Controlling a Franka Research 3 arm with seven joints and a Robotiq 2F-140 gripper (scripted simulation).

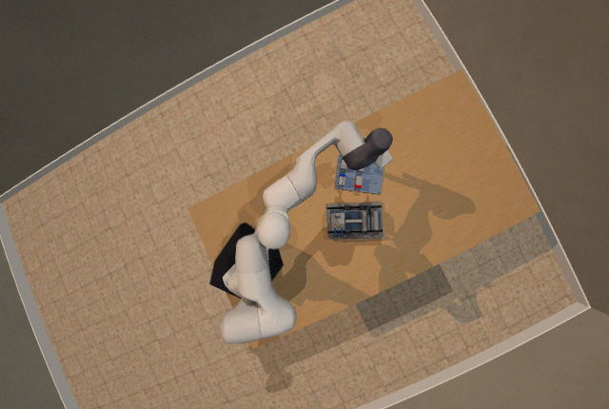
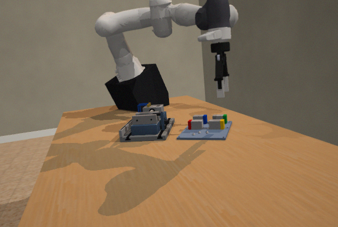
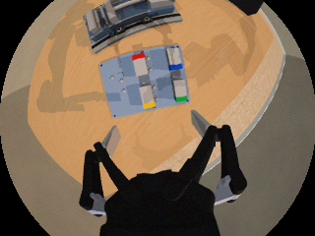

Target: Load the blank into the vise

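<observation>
The blank with the yellow end (image 2: 215, 124) (image 3: 146, 94) lies flat on the blue-grey infeed plate (image 2: 204, 135) (image 3: 114, 92) (image 1: 375, 184), at the plate's near right in the exterior view. The milling vise (image 2: 146, 126) (image 3: 132, 12) (image 1: 355, 218) stands beside the plate, with blue hoses at its far end block. I see no blank between its jaws. My gripper (image 2: 222, 91) (image 3: 154, 124) is open and empty. It hangs high above the plate, roughly over the right end of the near row of blanks. In the overhead view the wrist hides it.
Three other blanks lie on the plate: one with a red end (image 2: 196, 124) (image 3: 140, 66), one with a blue end (image 2: 200, 117) (image 3: 173, 58), one with a green end (image 2: 219, 116) (image 3: 179, 86). The robot's black base (image 2: 138, 86) stands behind the vise.
</observation>
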